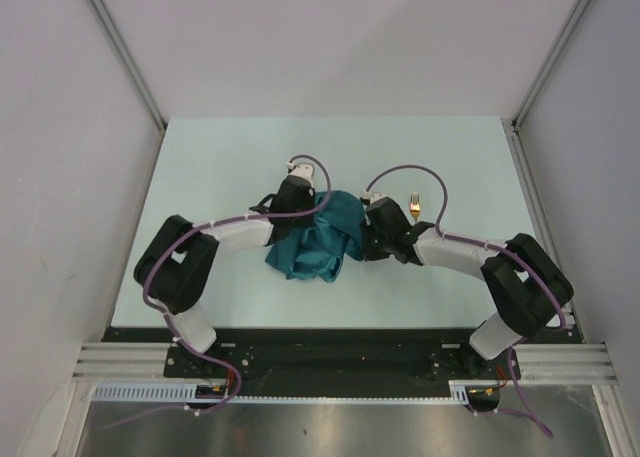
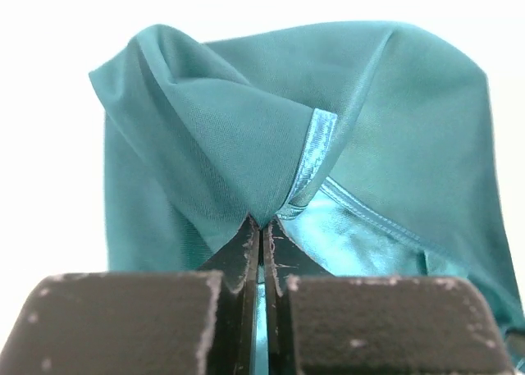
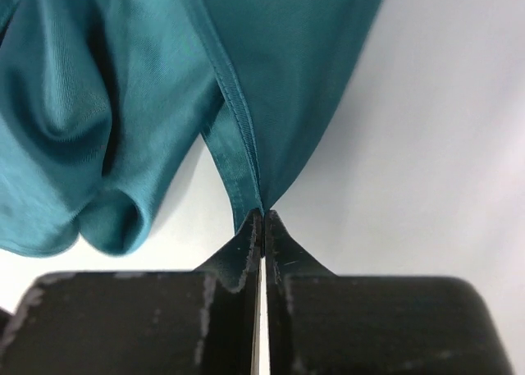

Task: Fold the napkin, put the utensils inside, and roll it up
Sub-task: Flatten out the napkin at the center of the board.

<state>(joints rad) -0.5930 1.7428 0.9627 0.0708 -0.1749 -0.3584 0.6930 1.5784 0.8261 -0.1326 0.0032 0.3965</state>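
The dark teal napkin (image 1: 320,239) lies bunched and crumpled between both arms on the middle of the table. My left gripper (image 1: 318,199) is shut on the napkin's upper left part; in the left wrist view the cloth (image 2: 279,137) is pinched at the fingertips of the left gripper (image 2: 262,223). My right gripper (image 1: 362,217) is shut on the napkin's right edge; in the right wrist view the hemmed edge (image 3: 238,137) runs into the tips of the right gripper (image 3: 262,215). The gold fork (image 1: 415,206) lies on the table just behind my right wrist, tines pointing away.
The pale table (image 1: 220,167) is walled by grey panels left, right and behind. A black rail (image 1: 330,349) with the arm bases runs along the near edge.
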